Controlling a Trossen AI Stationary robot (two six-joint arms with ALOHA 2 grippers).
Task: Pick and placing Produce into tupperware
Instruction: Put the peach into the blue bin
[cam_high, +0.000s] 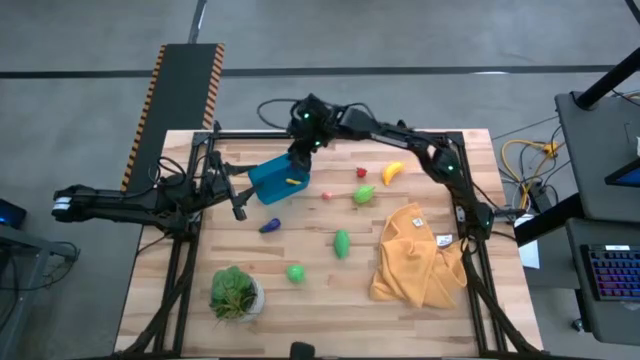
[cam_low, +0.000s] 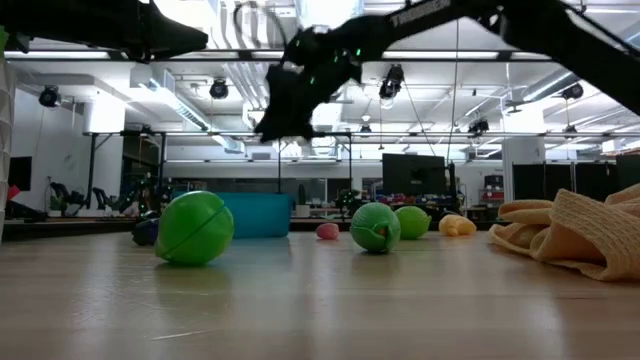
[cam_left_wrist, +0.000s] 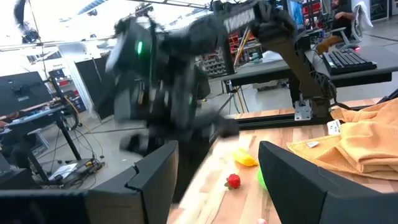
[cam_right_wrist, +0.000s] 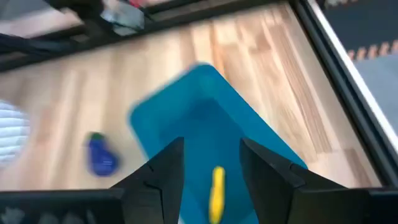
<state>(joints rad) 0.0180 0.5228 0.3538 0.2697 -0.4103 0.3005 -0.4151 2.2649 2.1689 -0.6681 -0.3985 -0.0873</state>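
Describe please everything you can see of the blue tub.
The tub is a small teal-blue rectangular container, plastic by its look, with rounded corners and no lid. It stands upright on the wooden table, turned at an angle to the edges, near the far left part. Inside lies one small yellow piece. The right gripper hangs open just above it, touching nothing. An eggplant lies beside it, apart.

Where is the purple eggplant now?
In the high view the purple eggplant lies on the table's left half, just in front of the teal tupperware, apart from it, left of the green pieces.
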